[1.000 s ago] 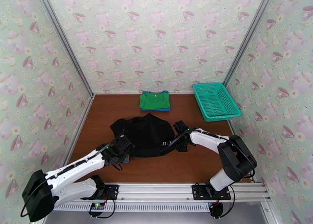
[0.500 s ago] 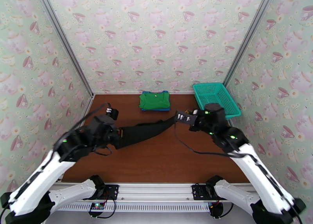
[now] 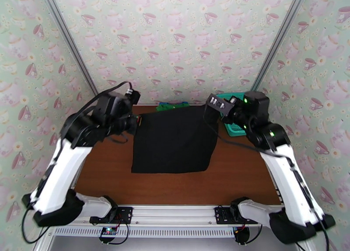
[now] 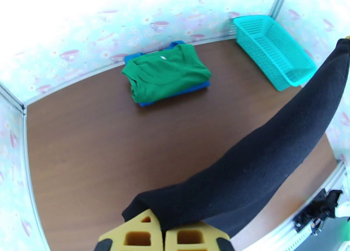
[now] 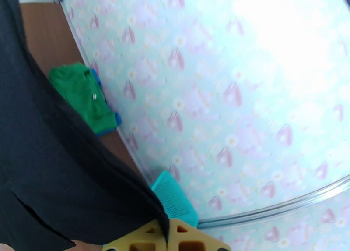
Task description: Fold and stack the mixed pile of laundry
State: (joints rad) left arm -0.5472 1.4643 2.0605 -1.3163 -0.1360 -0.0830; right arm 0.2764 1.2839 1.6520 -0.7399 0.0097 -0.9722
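Two top corners of the black shirt (image 3: 175, 138) are pinched in the shut left claw (image 3: 138, 121) and right claw (image 3: 209, 110); it hangs spread between them. Spreading seems the step; next, likely, lay it flat to fold, short of the green shirt (image 4: 166, 72) beyond.

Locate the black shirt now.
Top view: the black shirt hangs centrally, stretched between the left gripper and right gripper, in front of the green shirt.

Item: soft black cloth garment (image 3: 175, 140), a second ago lying crumpled on the brown wooden table (image 3: 245, 177), is now hanging spread as a flat sheet. Left gripper (image 4: 164, 236) and right gripper (image 5: 167, 236), at its top corners, are rising from table level and drawing apart.
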